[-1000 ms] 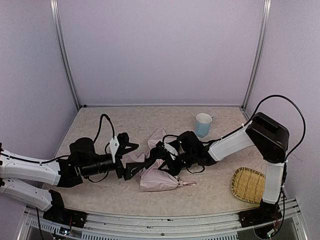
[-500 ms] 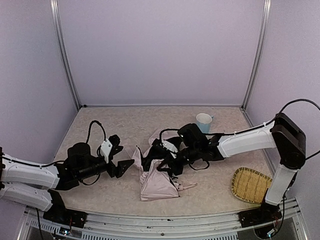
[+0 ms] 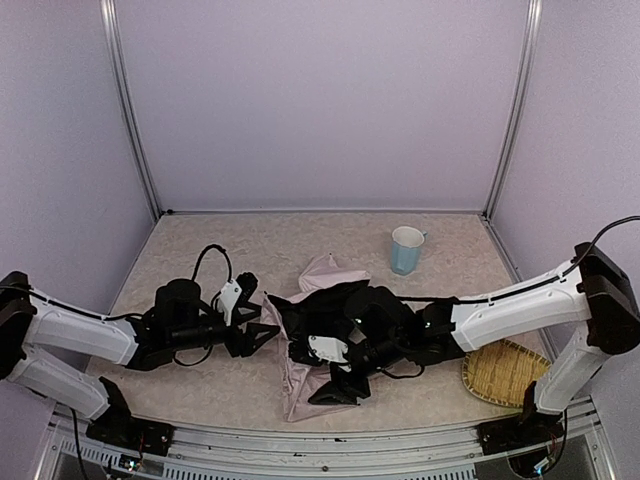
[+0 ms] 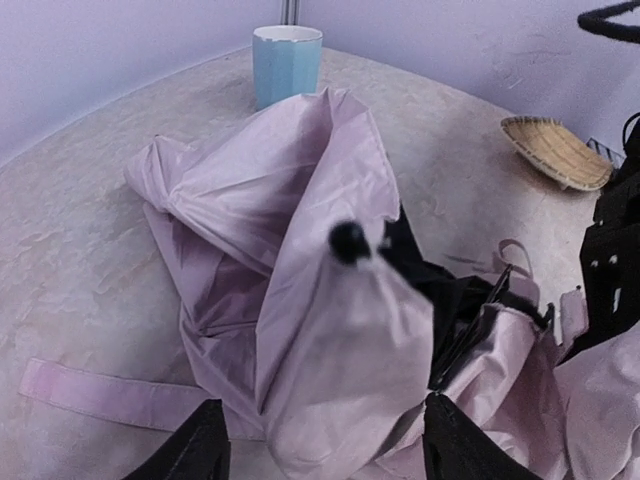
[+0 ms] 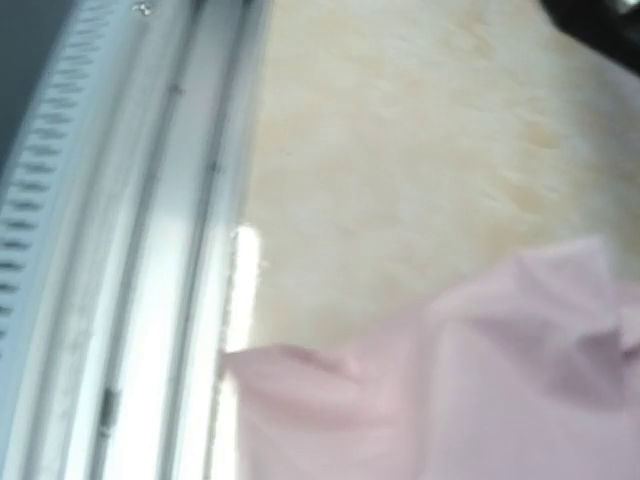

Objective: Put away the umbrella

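Note:
The umbrella lies half collapsed in the middle of the table, pale pink fabric crumpled around its black lining. My left gripper reaches in from the left above the table. In the left wrist view the left gripper stands open, its fingertips on either side of a bulging fold of the umbrella, under a small black tip. My right gripper hangs over the near part of the fabric, fingers apart. The right wrist view is blurred and shows pink umbrella fabric, the table top and its metal front rail, no fingers.
A light-blue cup stands behind the umbrella, also in the left wrist view as the cup. A woven tray lies at the front right, seen too as the tray. The table's metal front rail runs close by the fabric.
My right gripper swung from the umbrella's middle toward the table's front and went from shut to open. The fabric spread forward. My left gripper narrowed around a fold.

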